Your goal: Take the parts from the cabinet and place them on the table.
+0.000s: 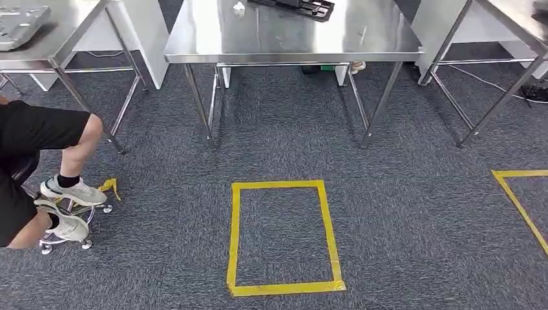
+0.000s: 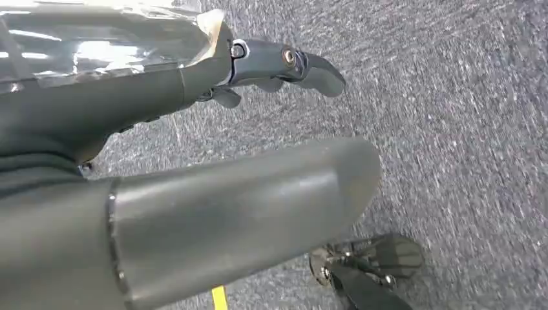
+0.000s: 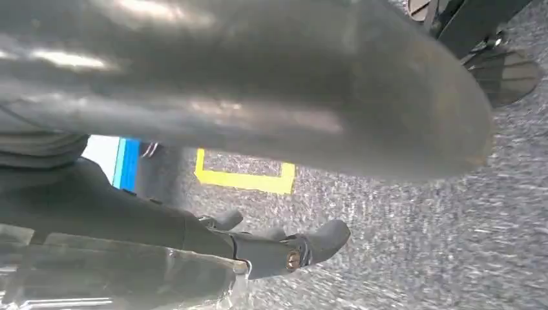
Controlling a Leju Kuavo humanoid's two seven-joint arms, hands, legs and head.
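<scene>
The steel table (image 1: pixel 291 39) stands straight ahead, with a black tray (image 1: pixel 298 6) and a small white piece (image 1: pixel 239 7) at its far edge. My left hand (image 2: pixel 161 97) hangs over the grey carpet; its thick thumb (image 2: pixel 245 200) and dark fingers (image 2: pixel 291 64) are apart with nothing between them. Also over the carpet, my right hand (image 3: pixel 129 206) has its fingers (image 3: pixel 304 248) stretched out and holds nothing.
A yellow tape rectangle (image 1: pixel 282 237) marks the carpet in front of the table, and another (image 1: pixel 520 200) lies at the right. A person (image 1: pixel 39 168) sits on a wheeled stool at the left. More steel tables stand left (image 1: pixel 58 32) and right (image 1: pixel 510 26); a grey part (image 1: pixel 19 22) lies on the left one.
</scene>
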